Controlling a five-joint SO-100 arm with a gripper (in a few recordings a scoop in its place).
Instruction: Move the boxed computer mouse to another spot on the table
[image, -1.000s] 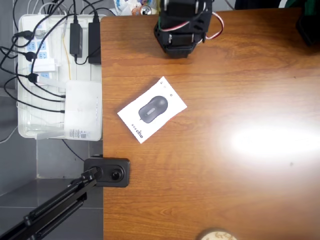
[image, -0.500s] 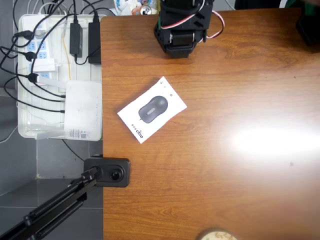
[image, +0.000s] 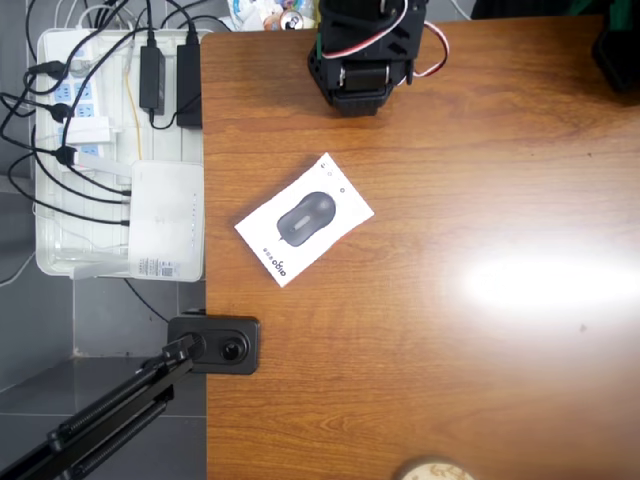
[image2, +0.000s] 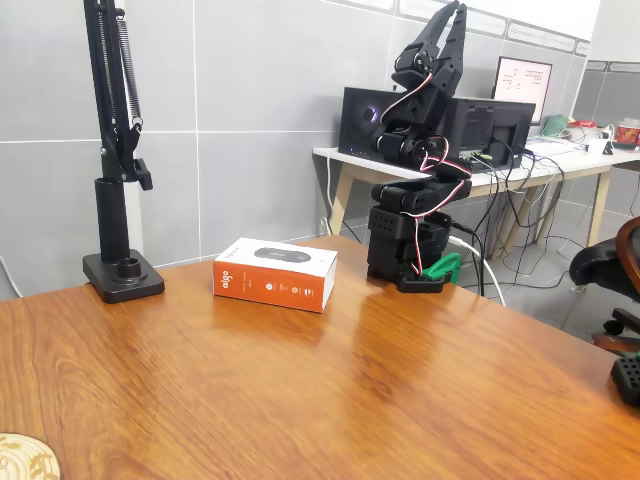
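Lay flat on the worktop (image2: 330, 400): the box (image2: 274, 273), well apart from the hand (image2: 452, 12), raised high above the arm base, pointing up, holding nothing, fingers nearly together.

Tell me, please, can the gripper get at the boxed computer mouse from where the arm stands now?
Probably yes. The boxed computer mouse lies flat on the table beside the arm's base, with bare wood between them. The gripper points upward, folded back, so it must swing down first.
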